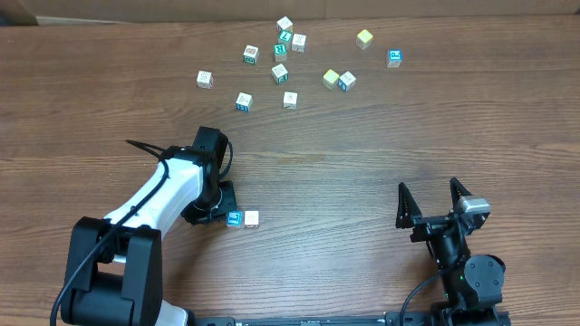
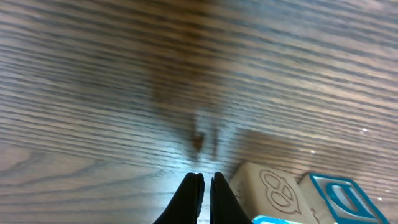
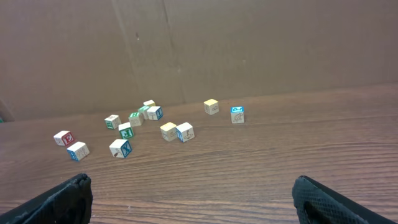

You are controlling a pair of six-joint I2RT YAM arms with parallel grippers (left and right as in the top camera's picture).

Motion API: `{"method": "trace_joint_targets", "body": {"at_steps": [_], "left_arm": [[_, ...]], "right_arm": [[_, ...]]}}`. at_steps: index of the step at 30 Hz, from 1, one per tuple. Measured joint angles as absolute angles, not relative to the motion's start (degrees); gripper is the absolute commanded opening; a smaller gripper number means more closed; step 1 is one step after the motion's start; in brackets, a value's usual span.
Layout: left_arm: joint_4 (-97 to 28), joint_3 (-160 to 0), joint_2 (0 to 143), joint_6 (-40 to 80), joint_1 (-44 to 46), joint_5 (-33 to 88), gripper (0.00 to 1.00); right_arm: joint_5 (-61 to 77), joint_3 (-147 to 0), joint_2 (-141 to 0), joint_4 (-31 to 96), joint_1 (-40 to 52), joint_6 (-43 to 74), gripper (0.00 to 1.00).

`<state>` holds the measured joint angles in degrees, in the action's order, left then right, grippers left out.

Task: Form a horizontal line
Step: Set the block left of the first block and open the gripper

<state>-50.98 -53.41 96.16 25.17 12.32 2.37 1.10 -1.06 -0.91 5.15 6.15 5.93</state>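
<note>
Black fingers [image 2: 193,190] of the left tool [image 2: 204,182] meet tip to tip, pinched narrow with nothing between them, low over the wood-grain bench [image 1: 362,136]. Immediately beside these tips, in the left wrist view, sit two letter cubes: a pale face with an embossed figure is the nearer, and a blue-framed face lies just beyond it. The overhead view shows the same pair as the horizontal line [image 1: 243,218], which consists of only two cubes. The blue-topped cube [image 1: 235,218] is just beside the left tool, and whether the two touch cannot be told. The whitish cube [image 1: 252,218] is on the side of the blue-topped cube away from that tool. The two cubes stand side by side with a small gap between them.

The right tool [image 1: 429,194] stands well apart from the line, its two fingers spread wide and holding nothing. In its wrist view only the two dark fingertips show, at the lower corners.

Farthest from both tools, across the bench, lie the loose cubes [image 1: 280,72]. They form an irregular scatter with white, green, blue and pale yellow faces, some touching and most separate, with no straight row among them.
</note>
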Motion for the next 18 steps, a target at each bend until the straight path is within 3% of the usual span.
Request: {"method": "trace_joint_targets", "body": {"at_steps": [18], "left_arm": [[-51.8,-53.4,96.2,25.2,12.3,6.6,0.04]], "right_arm": [[1.1,-1.1,-0.9,5.1,6.2,5.9,1.0]]}}
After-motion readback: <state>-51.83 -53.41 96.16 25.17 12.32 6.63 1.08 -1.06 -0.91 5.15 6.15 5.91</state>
